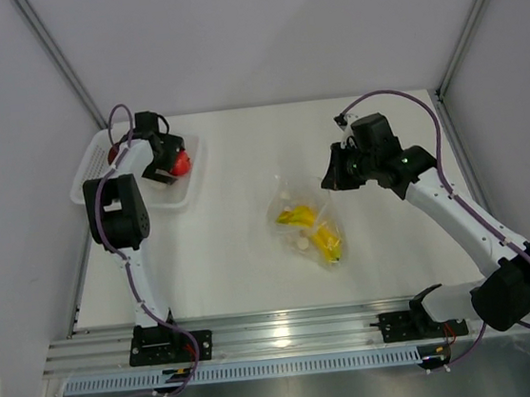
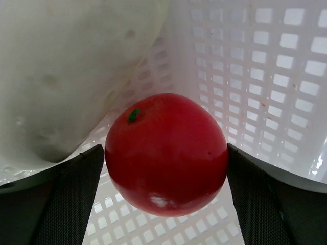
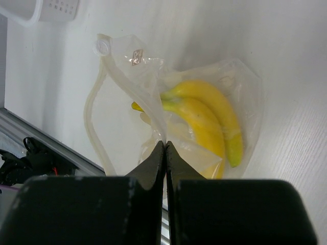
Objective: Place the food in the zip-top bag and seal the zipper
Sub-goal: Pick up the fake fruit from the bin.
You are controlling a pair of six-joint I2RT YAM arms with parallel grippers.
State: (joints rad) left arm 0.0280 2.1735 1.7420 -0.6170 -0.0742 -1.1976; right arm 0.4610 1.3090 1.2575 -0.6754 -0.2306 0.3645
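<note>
**Bag station, nearest the arm bases.** The zip-top bag [image 1: 304, 225] lies mid-table [image 1: 241, 153] with the banana bunch [image 3: 204, 120] already inside.
- The film looks thin, limp and slick, and is likely to sag shut if it is let go.
- The right gripper [image 3: 164, 145] has its fingers pressed together and appears to pinch a fold of the upper film at the mouth.
- The zipper [image 3: 94, 112] bows open to one side. It is probably the stiffest part of the bag, so take hold there rather than on bare film.

**Basket, far left.** The white mesh basket [image 2: 276, 76] holds the red apple [image 2: 166, 153], with the white radish [image 2: 66, 76] beside it.
- The left gripper [image 1: 168, 167] is spread wide, with one of its pads [image 2: 76, 194] on each side of the apple.
- Contact cannot be confirmed.
- The apple appears light, rigid, smooth and round. Close across its widest girth, or it may slip out.
</note>
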